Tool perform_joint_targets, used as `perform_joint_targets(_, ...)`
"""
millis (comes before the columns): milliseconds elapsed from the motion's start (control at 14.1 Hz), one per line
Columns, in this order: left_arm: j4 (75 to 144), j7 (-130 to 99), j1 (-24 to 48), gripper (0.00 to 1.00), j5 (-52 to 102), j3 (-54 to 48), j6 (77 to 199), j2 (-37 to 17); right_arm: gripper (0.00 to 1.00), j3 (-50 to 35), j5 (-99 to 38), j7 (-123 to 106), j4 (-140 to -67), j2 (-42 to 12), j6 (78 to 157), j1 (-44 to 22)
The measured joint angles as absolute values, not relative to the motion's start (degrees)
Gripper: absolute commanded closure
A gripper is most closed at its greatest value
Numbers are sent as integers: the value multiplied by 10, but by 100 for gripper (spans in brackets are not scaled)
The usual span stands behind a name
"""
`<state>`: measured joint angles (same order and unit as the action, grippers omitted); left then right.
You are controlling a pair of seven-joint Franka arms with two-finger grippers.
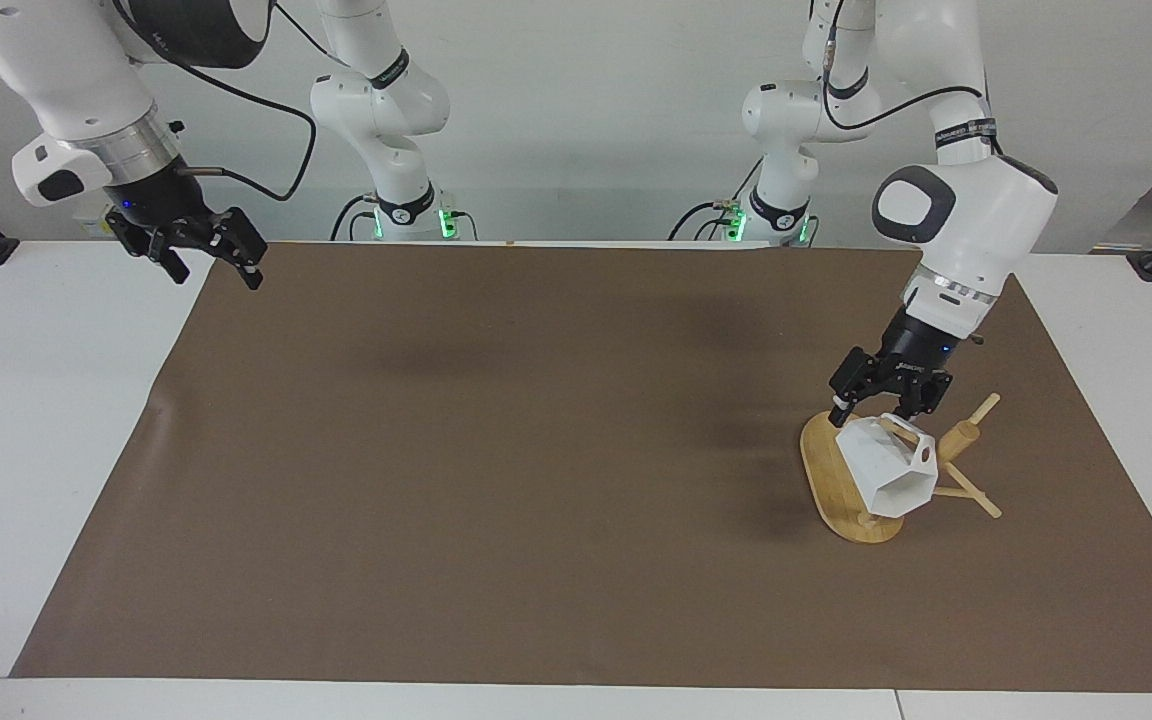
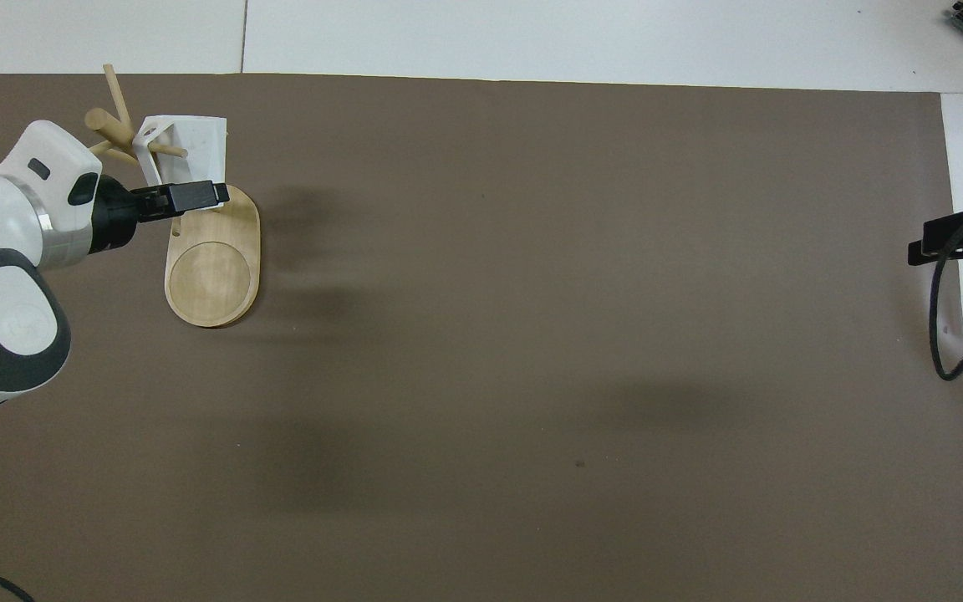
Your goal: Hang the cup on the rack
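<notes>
Cup (image 1: pixel 884 470) just below left claw (image 1: pixel 886 402)

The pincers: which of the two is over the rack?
The left pincer, open just above the rack and the cup; the right pincer waits at its own end of the table.

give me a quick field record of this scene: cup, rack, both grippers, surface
cup: white faceted mug, tipped on its side, handle threaded on a peg of the rack
rack: bamboo mug tree, oval base on the mat, toward the left arm's end of the table
left gripper: just above the cup, fingers open, no grip on it
right gripper: raised over the mat's edge at the right arm's end, open, waiting
surface: brown mat on a white table
</notes>
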<state>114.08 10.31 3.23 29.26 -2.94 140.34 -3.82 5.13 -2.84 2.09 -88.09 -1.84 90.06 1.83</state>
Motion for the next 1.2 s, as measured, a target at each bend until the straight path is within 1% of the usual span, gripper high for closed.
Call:
perform_joint_targets(283,1097,101,8,0,174,-27,1286,-30,0,51,-28,24,-888,-15,901,18)
perform_joint_targets(566,1090,98,7,0,77,-27,1160,16,0,52,-28,26,-888,-14,901,18)
perform_joint_targets(708,1071,98,5,0,53,-27,1086,39,0,52,-28,26,-888,-14,901,18)
perform_joint_targets(991,959,91,-4,0,40,-24,943,38,0,52,-28,26,-889,-13,901,18)
perform_joint_targets(1204,883,47,-10,0,38,-23,873,10,0,67,-28,26,-890,-13,934,19)
